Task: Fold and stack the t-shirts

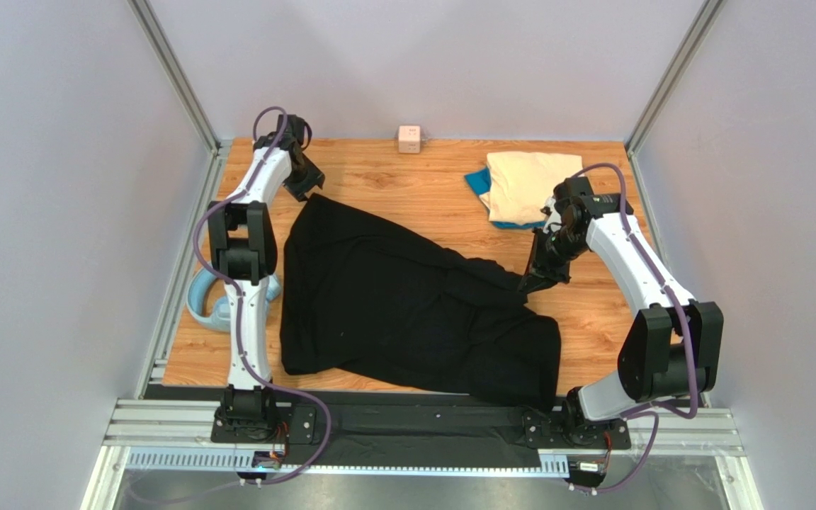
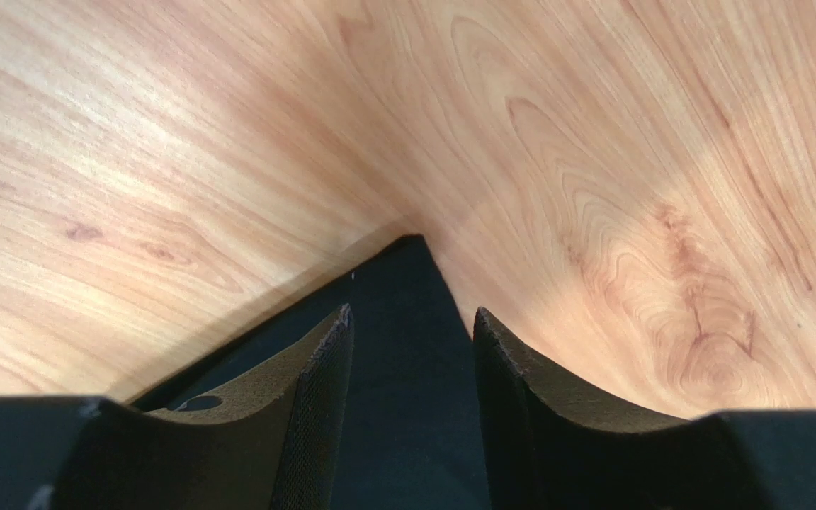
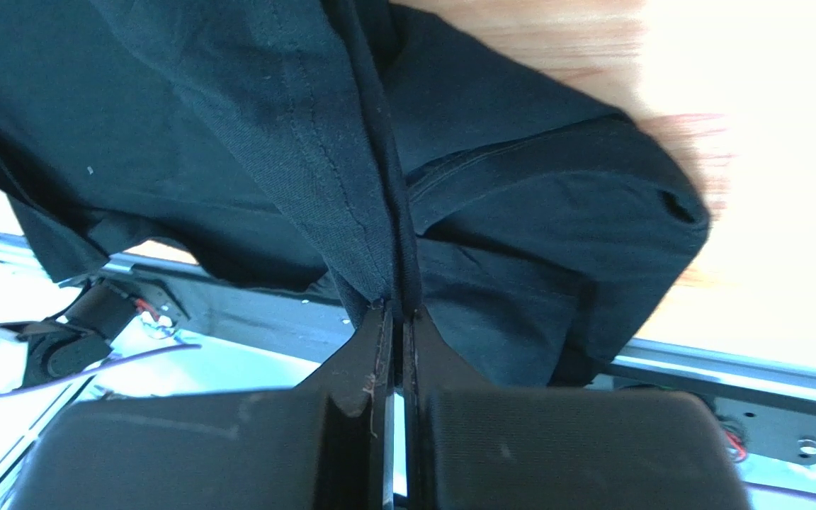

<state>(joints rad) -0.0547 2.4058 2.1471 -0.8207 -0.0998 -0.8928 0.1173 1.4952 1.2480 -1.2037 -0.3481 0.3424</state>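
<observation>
The black t-shirt (image 1: 412,303) lies spread and rumpled across the middle of the table. My left gripper (image 1: 306,186) is open at the shirt's far left corner. In the left wrist view that corner (image 2: 407,276) lies between the open fingers (image 2: 322,372), and I cannot tell whether they touch it. My right gripper (image 1: 542,278) is shut on a raised fold at the shirt's right edge. The right wrist view shows the cloth (image 3: 306,138) pinched at the fingertips (image 3: 375,340). The cream-beige t-shirt (image 1: 529,183) lies folded on the blue t-shirt (image 1: 477,183) at the back right.
A small pink cube (image 1: 409,138) sits at the back edge of the table. A light-blue plastic ring (image 1: 205,298) lies at the left edge beside the left arm. Grey walls and metal posts enclose the table.
</observation>
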